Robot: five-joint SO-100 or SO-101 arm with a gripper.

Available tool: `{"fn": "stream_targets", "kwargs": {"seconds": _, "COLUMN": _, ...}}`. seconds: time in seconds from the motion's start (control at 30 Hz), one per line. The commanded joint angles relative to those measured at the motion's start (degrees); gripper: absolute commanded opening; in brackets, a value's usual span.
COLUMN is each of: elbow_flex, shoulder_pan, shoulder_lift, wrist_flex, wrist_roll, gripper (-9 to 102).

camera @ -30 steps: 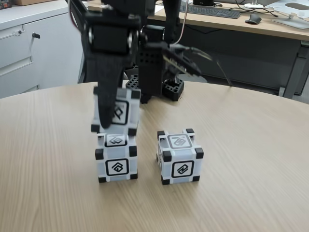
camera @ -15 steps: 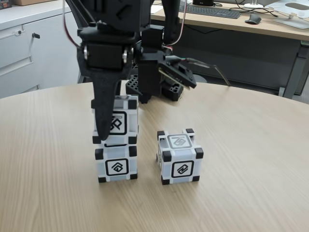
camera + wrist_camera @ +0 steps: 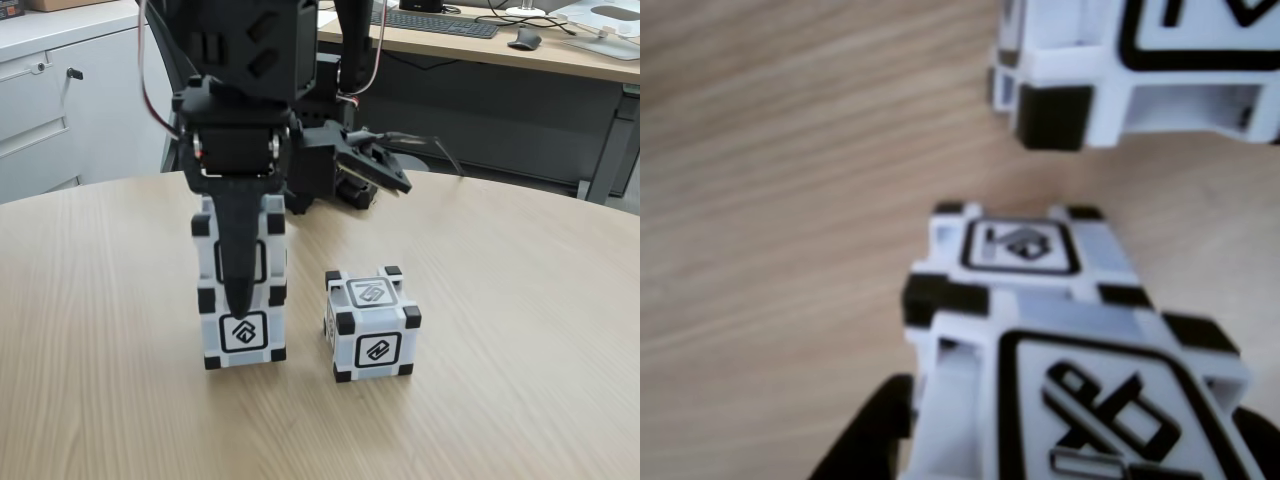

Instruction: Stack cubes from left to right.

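Observation:
Two cubes stand stacked at the left of the fixed view. The upper cube (image 3: 265, 250) rests squarely on the lower cube (image 3: 243, 336). My gripper (image 3: 240, 295) comes down from above and is open around the upper cube, its black front finger (image 3: 238, 265) crossing that cube's face and reaching the top of the lower one. The rear finger is hidden behind the stack. A third cube (image 3: 370, 326) stands alone on the table to the right, a short gap away. In the wrist view the upper cube (image 3: 1080, 400) sits between dark fingers (image 3: 872, 440), with the lower cube (image 3: 1020, 246) beyond it and the third cube (image 3: 1140, 70) at the top right.
The round wooden table (image 3: 520, 400) has open surface in front and to the right. The arm's black base and a black perforated block (image 3: 355, 190) stand behind the stack. Beyond the table are a desk with a keyboard (image 3: 435, 22) and a grey cabinet (image 3: 60, 100).
The gripper has come down with the tilted cube, which now sits level on the lower cube. The right cube has not moved.

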Motion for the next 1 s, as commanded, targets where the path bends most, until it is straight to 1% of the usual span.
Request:
{"fn": "stream_targets", "kwargs": {"seconds": 0.0, "elbow_flex": -0.79, "shoulder_pan": -0.35, "shoulder_lift": 0.26, "wrist_flex": 0.44, "wrist_roll": 0.00, "gripper": 33}}
{"fn": "stream_targets", "kwargs": {"seconds": 0.57, "elbow_flex": -0.79, "shoulder_pan": -1.49, "shoulder_lift": 0.44, "wrist_flex": 0.53, "wrist_roll": 1.49, "gripper": 36}}
{"fn": "stream_targets", "kwargs": {"seconds": 0.83, "elbow_flex": -0.79, "shoulder_pan": -6.06, "shoulder_lift": 3.16, "wrist_flex": 0.53, "wrist_roll": 3.96, "gripper": 37}}
{"fn": "stream_targets", "kwargs": {"seconds": 0.97, "elbow_flex": -0.79, "shoulder_pan": -10.55, "shoulder_lift": 6.94, "wrist_flex": 0.53, "wrist_roll": 6.33, "gripper": 38}}
